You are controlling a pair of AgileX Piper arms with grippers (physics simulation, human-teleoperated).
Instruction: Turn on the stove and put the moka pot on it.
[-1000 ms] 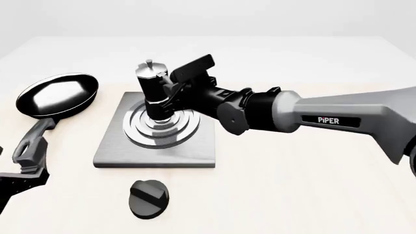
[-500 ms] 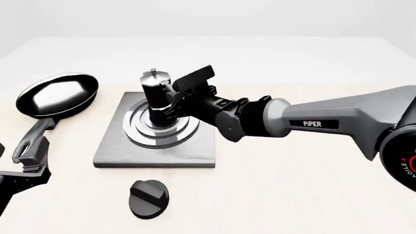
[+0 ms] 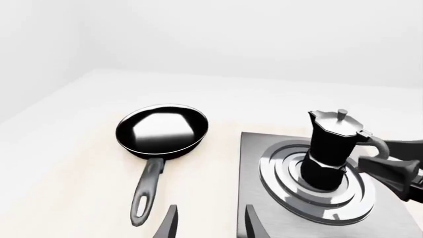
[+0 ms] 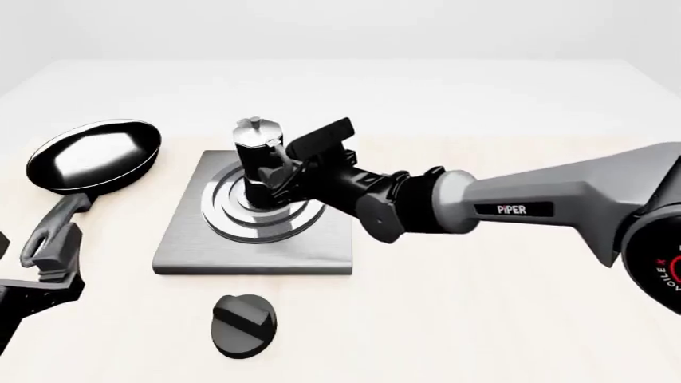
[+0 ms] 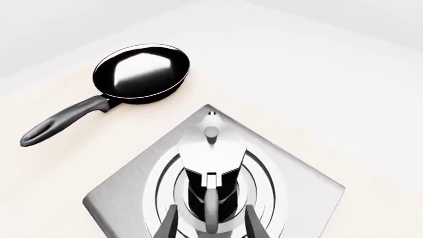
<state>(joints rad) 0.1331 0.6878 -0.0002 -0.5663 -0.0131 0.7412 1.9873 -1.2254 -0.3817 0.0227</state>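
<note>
One small black faceted moka pot [image 4: 258, 163] upright on grey square stove slab's [image 4: 186, 239] silver rings.
Right gripper [image 4: 285, 166] apparently pinching its handle; left gripper [image 3: 208, 223] spread, by black frying pan [image 4: 94, 155].

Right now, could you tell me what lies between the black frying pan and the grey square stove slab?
Nothing: in the front view only bare pale table separates the black frying pan from the grey square stove slab. The left wrist view shows the same bare strip.

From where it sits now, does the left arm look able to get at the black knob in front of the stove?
Probably yes. The left gripper sits low at the table's left, beside the pan handle. The knob lies on bare table to its right with nothing between, and the right gripper is busy at the moka pot.
</note>
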